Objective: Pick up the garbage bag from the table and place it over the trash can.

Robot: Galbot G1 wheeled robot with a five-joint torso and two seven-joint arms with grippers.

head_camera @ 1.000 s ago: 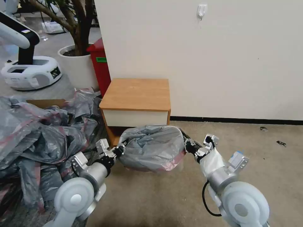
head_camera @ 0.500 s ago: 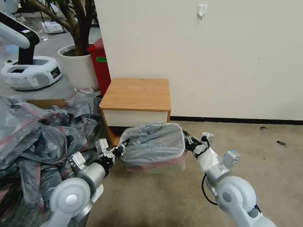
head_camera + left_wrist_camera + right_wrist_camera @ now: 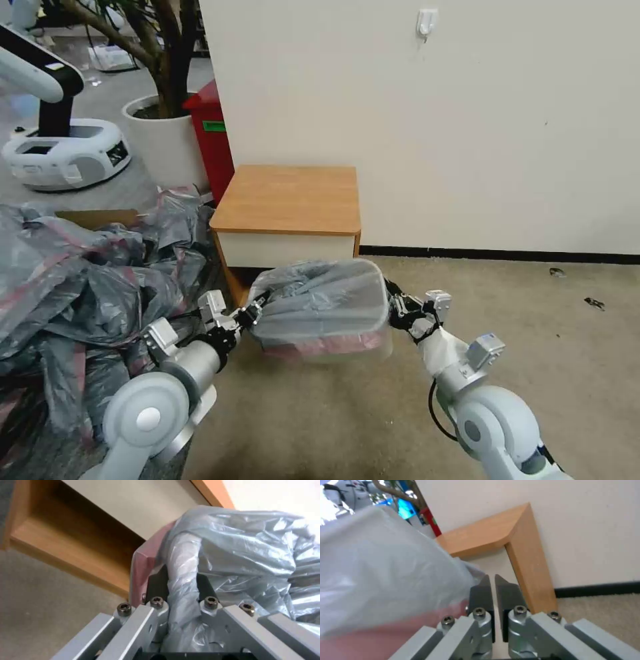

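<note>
1. We see the garbage bag draped over the trash can on the floor before the table.
2. Our left pincer clenches a bag fold; our right pincer is clenched at the bag's rim.
3. A heap of bags crowds the left; a red bin stands behind.
4. The left wrist view reveals the table's lower shelf.

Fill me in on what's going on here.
The robot holds the garbage bag stretched between both arms, low over the trash can on the carpet before the table. The left end effector pinches a bunched fold of it; the right end effector, fingers together, is at the opposite edge.
</note>
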